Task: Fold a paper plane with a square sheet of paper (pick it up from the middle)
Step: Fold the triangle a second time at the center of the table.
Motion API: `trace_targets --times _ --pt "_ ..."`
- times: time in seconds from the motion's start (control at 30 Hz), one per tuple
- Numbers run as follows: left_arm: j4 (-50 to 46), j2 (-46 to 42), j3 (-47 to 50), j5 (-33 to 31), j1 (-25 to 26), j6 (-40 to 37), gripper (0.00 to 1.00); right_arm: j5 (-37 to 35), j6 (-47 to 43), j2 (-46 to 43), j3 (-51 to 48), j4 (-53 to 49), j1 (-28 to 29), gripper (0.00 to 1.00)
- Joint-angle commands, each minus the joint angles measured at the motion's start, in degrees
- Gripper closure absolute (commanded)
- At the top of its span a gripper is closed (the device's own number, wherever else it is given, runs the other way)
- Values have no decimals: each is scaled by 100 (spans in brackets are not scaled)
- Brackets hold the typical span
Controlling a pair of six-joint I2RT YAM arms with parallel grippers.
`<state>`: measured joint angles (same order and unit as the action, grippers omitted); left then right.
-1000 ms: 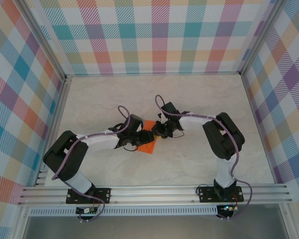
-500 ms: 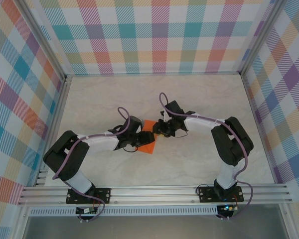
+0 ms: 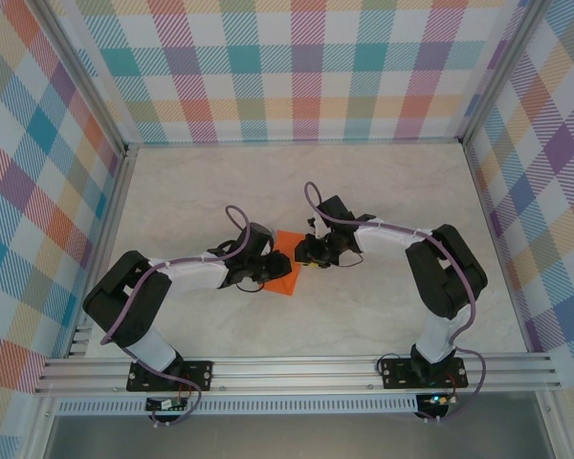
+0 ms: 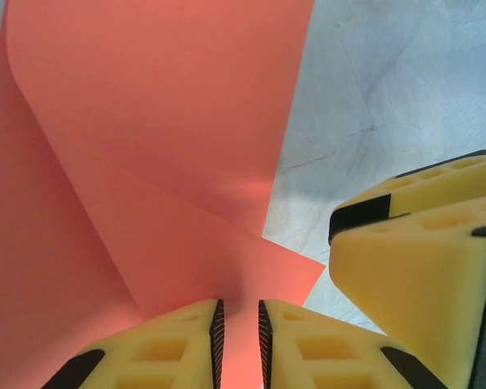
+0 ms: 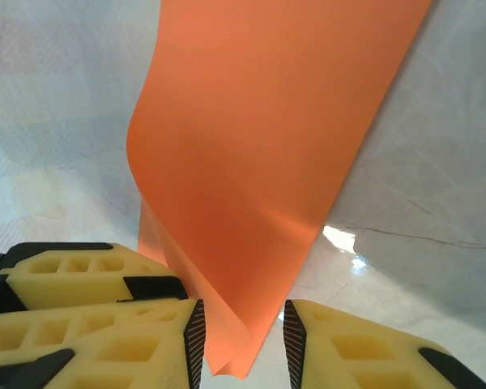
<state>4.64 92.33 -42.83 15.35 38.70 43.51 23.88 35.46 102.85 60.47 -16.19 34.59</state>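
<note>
The pale marbled surface (image 3: 392, 191) carries everything. Over it both arms reach inward until their tips nearly meet. Between those tips lies the square sheet of paper (image 3: 288, 276), bright orange and partly folded, with one flap curling up off the rest. The left pincer (image 4: 239, 316) has the sheet spreading out ahead of it. Its pads are drawn close, with orange showing in the narrow slit between them; whether they truly bite the paper I cannot tell. The right pincer (image 5: 243, 316) stands spread, straddling a raised corner of the sheet, which hangs against one pad and clear of the other. The two pincers sit just beside each other.
</note>
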Motion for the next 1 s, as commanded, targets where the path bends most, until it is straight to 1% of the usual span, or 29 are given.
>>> trace_targets --times 0.0,0.17,0.4,0.47,0.67,0.73,0.8,0.9,0.97 --pt "-91 73 42 -103 -38 -53 79 286 -231 18 -46 -131 -14 66" --pt "-110 68 22 -106 -38 -53 80 517 -242 169 -24 -72 -5 69" --pt "-135 74 8 -129 -38 -52 81 642 -347 243 8 -87 -4 70" --pt "-142 65 -3 -138 -38 -51 81 658 -373 305 38 -100 -5 74" --pt "-148 30 -14 -123 -38 -48 81 589 -452 428 159 -140 4 79" --pt "-153 10 -19 -114 -38 -43 81 525 -473 430 184 -118 4 85" --pt "-158 -17 -19 -103 -39 -41 81 452 -482 434 186 -89 4 88" --pt "-243 -109 -17 -135 -38 -27 79 367 -517 430 202 -62 4 92" --pt "-325 -227 18 -195 -38 -29 76 292 -554 420 218 -65 4 94"
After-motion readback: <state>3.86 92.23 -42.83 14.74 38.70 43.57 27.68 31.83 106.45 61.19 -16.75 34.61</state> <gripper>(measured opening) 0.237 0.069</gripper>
